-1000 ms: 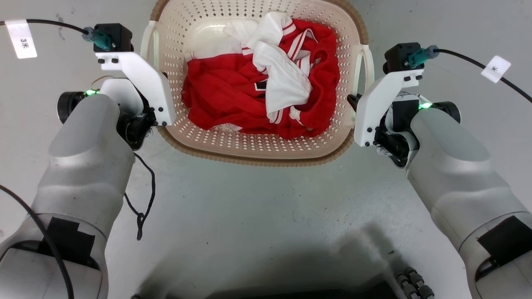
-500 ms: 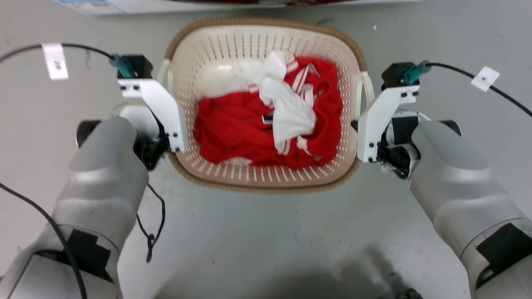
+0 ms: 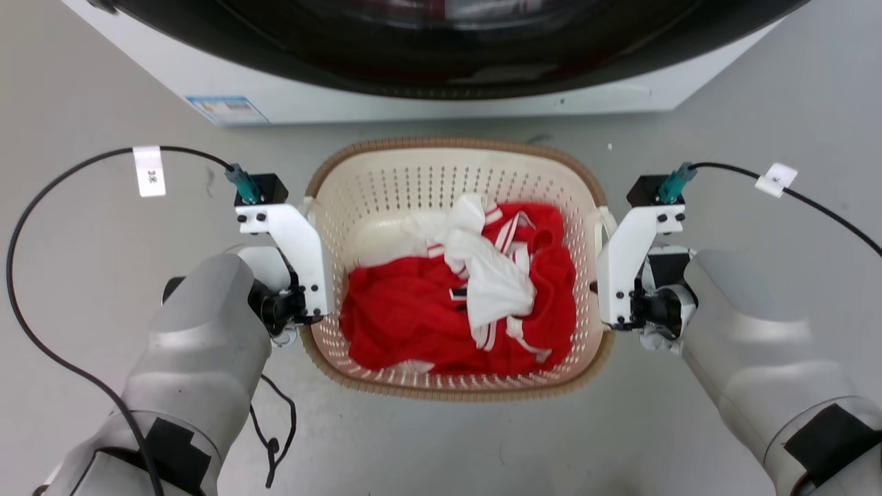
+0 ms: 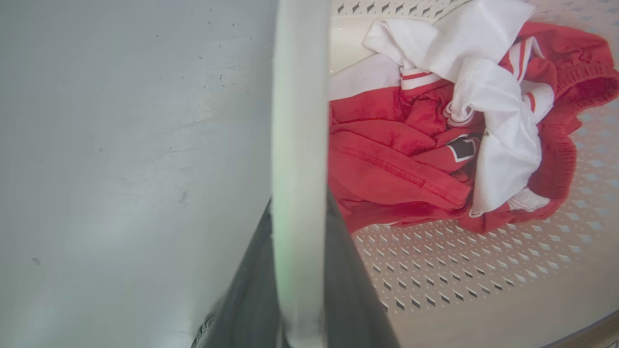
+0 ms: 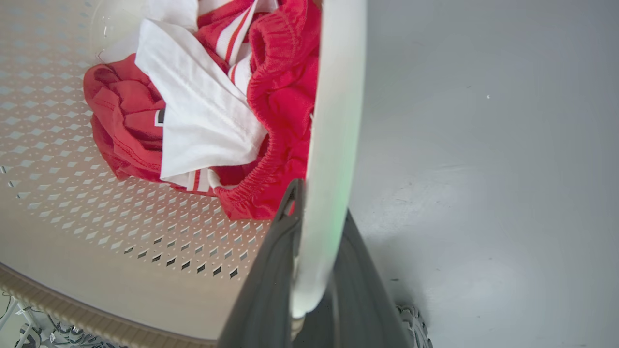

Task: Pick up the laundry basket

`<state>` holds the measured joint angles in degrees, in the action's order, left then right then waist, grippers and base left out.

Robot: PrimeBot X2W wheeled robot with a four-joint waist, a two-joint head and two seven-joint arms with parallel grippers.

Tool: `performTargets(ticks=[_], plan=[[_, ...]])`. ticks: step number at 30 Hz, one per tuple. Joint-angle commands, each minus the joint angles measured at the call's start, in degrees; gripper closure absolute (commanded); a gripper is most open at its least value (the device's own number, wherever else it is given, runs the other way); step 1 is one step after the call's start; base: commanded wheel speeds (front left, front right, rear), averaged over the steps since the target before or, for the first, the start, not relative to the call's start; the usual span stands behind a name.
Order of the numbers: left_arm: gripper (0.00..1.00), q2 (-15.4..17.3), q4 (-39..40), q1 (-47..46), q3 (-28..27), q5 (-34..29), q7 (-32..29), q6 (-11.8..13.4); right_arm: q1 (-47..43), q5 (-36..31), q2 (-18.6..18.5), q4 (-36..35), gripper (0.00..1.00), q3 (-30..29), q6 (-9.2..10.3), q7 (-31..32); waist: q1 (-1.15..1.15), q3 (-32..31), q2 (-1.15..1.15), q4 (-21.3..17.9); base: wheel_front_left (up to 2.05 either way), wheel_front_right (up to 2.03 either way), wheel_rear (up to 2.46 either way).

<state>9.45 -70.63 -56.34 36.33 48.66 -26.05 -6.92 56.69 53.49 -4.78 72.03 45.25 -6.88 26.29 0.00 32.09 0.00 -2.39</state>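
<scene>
The left gripper (image 4: 299, 227) clamps one white side handle (image 4: 299, 96) of the laundry basket (image 3: 455, 172), its two dark fingers pressed against either face of the pale bar in the left wrist view. The right gripper (image 5: 319, 217) grips the opposite handle (image 5: 338, 72) the same way, with one finger on the basket side and one on the floor side.

From the head camera, the cream perforated basket with its brown woven-look rim (image 3: 451, 143) sits squarely between the two pale forearms, just in front of a white washing machine (image 3: 441, 96) whose dark round door fills the top of the frame. A crumpled red garment (image 3: 400, 317) with a white piece of clothing (image 3: 493, 279) bunched on top lies on the basket's floor, leaving the far end of the bottom bare. White camera brackets on both wrists hide the fingers in this view.

The grey floor (image 3: 441, 448) spreads beneath. The basket's base hangs clear of it.
</scene>
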Motion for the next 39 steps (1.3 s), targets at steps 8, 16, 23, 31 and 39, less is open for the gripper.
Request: performTargets(ticks=[8,16,23,31,39], plan=[[1.0,-3.94,-0.05,2.78,1.28,3.13,-5.27,-1.02,-2.64,3.39,3.46,-0.74,1.0,0.78,-1.1,7.05,0.0,-10.4,0.0,0.4,0.0,0.0,0.0],[1.0,-4.17,-0.35,4.88,2.07,4.58,-7.9,-1.01,-3.77,3.52,3.0,0.14,1.0,1.45,-1.1,8.84,0.0,-16.26,0.0,0.59,0.0,0.0,0.0],[1.0,-4.54,-0.52,7.01,2.88,5.62,-8.64,-1.01,-5.57,3.97,2.82,0.67,1.0,1.64,-1.1,10.26,0.0,-21.31,0.0,0.91,0.0,0.0,0.0],[1.0,-4.55,-0.83,10.28,4.17,6.43,-10.12,-1.01,-8.63,4.43,2.82,1.11,1.0,1.88,-1.1,12.95,0.0,-26.37,0.0,1.1,0.0,0.0,0.0],[1.0,-5.03,-1.12,13.73,5.08,7.4,-11.13,-1.01,-12.5,4.81,2.93,1.29,1.0,1.72,-1.1,14.48,0.0,-30.7,0.0,1.23,0.0,0.0,0.0]])
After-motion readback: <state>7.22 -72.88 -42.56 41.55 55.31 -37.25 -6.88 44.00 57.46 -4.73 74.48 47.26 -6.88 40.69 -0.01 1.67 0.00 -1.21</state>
